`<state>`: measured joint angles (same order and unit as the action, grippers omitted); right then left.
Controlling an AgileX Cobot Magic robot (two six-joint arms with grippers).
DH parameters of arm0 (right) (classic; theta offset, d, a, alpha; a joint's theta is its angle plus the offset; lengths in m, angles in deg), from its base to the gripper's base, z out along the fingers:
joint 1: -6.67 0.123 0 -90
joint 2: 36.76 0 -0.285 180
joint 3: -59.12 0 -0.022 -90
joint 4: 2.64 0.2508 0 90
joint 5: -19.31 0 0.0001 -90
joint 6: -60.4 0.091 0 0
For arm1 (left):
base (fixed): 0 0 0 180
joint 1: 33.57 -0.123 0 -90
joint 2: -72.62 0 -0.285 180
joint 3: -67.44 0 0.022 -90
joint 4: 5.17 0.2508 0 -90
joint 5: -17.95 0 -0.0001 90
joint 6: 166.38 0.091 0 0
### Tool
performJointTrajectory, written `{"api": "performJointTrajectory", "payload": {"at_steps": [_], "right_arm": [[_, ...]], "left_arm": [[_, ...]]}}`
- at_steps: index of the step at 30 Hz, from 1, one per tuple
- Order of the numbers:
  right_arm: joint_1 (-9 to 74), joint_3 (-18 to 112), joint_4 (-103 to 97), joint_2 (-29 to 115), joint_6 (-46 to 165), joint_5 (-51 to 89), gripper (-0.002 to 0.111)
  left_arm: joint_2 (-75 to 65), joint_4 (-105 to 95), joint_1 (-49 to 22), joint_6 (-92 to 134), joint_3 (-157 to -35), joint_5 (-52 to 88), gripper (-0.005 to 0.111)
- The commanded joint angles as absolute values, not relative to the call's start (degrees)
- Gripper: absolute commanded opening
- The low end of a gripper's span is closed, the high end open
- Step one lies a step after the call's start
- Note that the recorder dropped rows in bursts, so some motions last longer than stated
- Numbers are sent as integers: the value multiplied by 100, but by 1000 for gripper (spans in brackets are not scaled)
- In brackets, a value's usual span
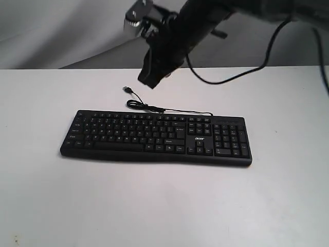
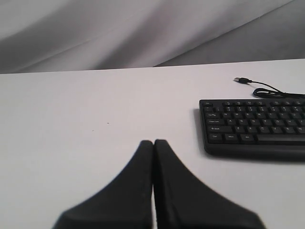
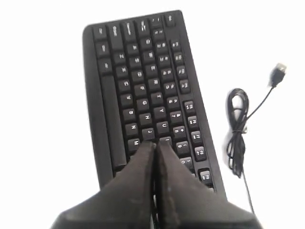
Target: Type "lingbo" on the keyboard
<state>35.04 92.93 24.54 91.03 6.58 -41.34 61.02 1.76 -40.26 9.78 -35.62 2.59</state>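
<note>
Closed hand (image 3: 155,145) over the keyboard's (image 3: 138,76) middle keys, coiled cable (image 3: 237,138) just beside

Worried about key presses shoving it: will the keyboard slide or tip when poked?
Tipping seems unlikely: the keyboard lies long and flat on the table. It looks rigid, so probably won't flex. The thin cable lies slack, so likely wouldn't hold it.
</note>
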Motion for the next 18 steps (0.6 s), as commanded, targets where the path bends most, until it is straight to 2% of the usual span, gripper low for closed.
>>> {"api": "performJointTrajectory", "payload": {"at_steps": [1,8,18], "right_arm": [[3463,9297,2237,8164,1091,-4304,0],[3463,9297,2150,7131,2500,-4335,0],[3463,9297,2164,6752,2510,-4286,0]], "left_arm": [[6066,155,-4022,966,-3534,293,1],[6066,155,-4022,966,-3534,293,1],[6066,155,-4022,966,-3534,293,1]]}}
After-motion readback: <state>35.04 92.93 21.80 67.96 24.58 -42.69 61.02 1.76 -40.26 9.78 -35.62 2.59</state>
